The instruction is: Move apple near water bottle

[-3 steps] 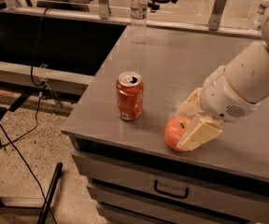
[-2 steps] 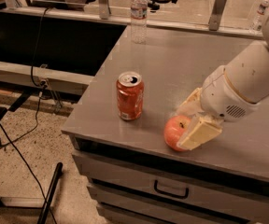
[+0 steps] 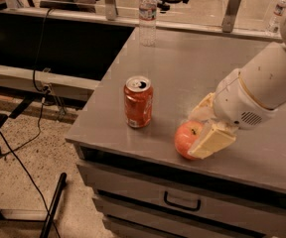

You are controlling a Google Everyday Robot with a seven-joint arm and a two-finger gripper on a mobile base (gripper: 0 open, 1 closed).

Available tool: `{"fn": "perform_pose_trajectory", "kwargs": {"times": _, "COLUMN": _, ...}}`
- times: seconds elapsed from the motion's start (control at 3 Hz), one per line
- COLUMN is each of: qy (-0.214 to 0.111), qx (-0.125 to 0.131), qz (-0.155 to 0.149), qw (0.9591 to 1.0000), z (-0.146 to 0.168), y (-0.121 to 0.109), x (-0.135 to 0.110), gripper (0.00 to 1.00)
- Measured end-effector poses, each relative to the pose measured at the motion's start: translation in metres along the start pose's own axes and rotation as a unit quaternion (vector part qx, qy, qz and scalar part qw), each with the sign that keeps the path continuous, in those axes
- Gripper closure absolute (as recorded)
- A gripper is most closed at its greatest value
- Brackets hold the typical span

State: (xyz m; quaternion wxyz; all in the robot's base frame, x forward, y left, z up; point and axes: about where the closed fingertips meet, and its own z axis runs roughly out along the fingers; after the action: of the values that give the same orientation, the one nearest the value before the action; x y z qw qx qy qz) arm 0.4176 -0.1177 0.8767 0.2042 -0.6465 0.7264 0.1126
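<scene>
Clamped around 1 apple (image 3: 186, 137), the claw (image 3: 195, 135) sits low over the near right part of the table (image 3: 207, 63), close to the front edge. Its 2 pale yellowish fingers (image 3: 213, 140) press on opposite sides of the fruit, 1 on the near side and 1 on the far side. The white arm (image 3: 262, 88) reaches in from the right.

The apple is red-orange with a short dark stem on top, and its underside rests on the grey table top.

1 orange-red soda can (image 3: 138, 102) stands upright to the left of the apple, near it but not touching, with its top opened.

2 clear plastic bottles are in view. The water bottle (image 3: 147, 15) stands upright at the far edge of the table, well apart from the apple and beyond the soda can; it has a white cap and a pale label band. The second bottle (image 3: 278, 11) looks smaller and stands at the far right, behind the arm; whether it rests on this table cannot be told.

Below the table top, 1 drawer (image 3: 181, 202) with a dark handle shows at the front.
</scene>
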Motion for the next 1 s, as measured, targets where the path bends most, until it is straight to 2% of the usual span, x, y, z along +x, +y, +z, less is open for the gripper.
{"fn": "perform_pose_trajectory", "kwargs": {"times": 0.33, "qy": 0.003, "qx": 0.014, "qz": -0.001, "qw": 0.9999, "z": -0.004, "y": -0.005, "x": 0.001, "gripper": 1.00}}
{"fn": "perform_pose_trajectory", "kwargs": {"times": 0.67, "qy": 0.030, "qx": 0.047, "qz": 0.009, "qw": 0.9984, "z": -0.023, "y": -0.048, "x": 0.012, "gripper": 1.00}}
{"fn": "perform_pose_trajectory", "kwargs": {"times": 1.0, "qy": 0.046, "qx": 0.097, "qz": 0.014, "qw": 0.9941, "z": -0.056, "y": -0.112, "x": 0.018, "gripper": 1.00}}
